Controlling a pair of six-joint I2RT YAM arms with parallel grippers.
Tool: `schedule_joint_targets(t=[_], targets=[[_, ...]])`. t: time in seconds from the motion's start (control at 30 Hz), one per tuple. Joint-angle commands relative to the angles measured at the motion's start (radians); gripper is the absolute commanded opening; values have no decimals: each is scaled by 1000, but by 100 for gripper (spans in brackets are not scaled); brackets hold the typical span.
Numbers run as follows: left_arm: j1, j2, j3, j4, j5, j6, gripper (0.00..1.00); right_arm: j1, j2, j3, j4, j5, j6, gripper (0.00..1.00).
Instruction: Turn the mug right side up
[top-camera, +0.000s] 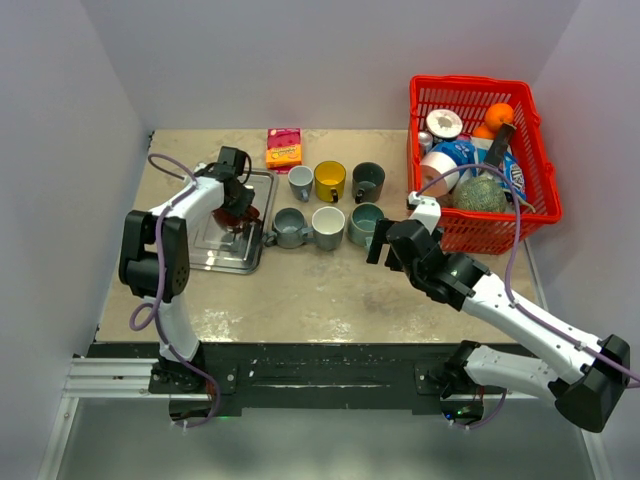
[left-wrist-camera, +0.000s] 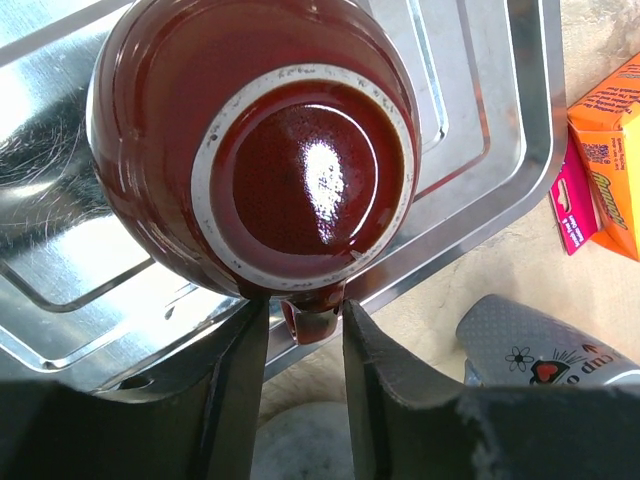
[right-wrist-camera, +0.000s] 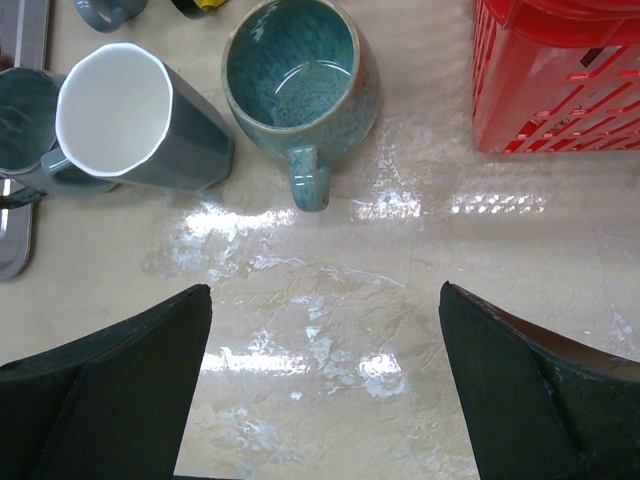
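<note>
A dark red glazed mug (left-wrist-camera: 300, 170) is upside down over the metal tray (left-wrist-camera: 500, 150), its base facing the left wrist camera. My left gripper (left-wrist-camera: 305, 350) has its fingers closed on the mug's handle (left-wrist-camera: 315, 318). In the top view the mug (top-camera: 238, 213) and left gripper (top-camera: 240, 205) are over the tray (top-camera: 215, 255) at the left. My right gripper (right-wrist-camera: 325, 370) is wide open and empty above bare table, just in front of the row of mugs (top-camera: 380, 243).
Several upright mugs stand mid-table, among them a teal mug (right-wrist-camera: 290, 70) and a grey mug with a white inside (right-wrist-camera: 130, 115). A grey patterned mug (left-wrist-camera: 540, 345) stands next to the tray. An orange box (top-camera: 284, 148) is behind. A red basket (top-camera: 535, 150) stands at the right.
</note>
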Motion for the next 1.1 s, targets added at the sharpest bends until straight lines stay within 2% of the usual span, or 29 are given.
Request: schedule_joint_targets(t=[0.0,0.17,0.27,0.37,0.4,0.63,0.8,1.0,1.07], targets=[[6,20,28,9,-11,23,40,-1,-32,-3,3,21,26,98],[6,45,39,3,-14,31,39,-1,-35,-5,3,21,25,98],[6,46,40,0,-22,31,30,-3,-35,-5,3,24,25,98],[6,39,40,-8,-37,29,10,-3,-35,-5,3,23,22,98],[6,36,40,-11,-42,31,0,-3,-33,-5,3,23,23,98],[6,-32,29,-17,-71,76,0,-1,-33,1,15,12,8,98],[6,-154,-35,98,-43,187,0,-1,-19,18,50,-19,-24,99],[6,-309,-81,198,87,354,0,-3,-18,26,173,-143,-101,98],[6,-362,-92,222,169,417,0,-1,-19,35,225,-213,-122,98]])
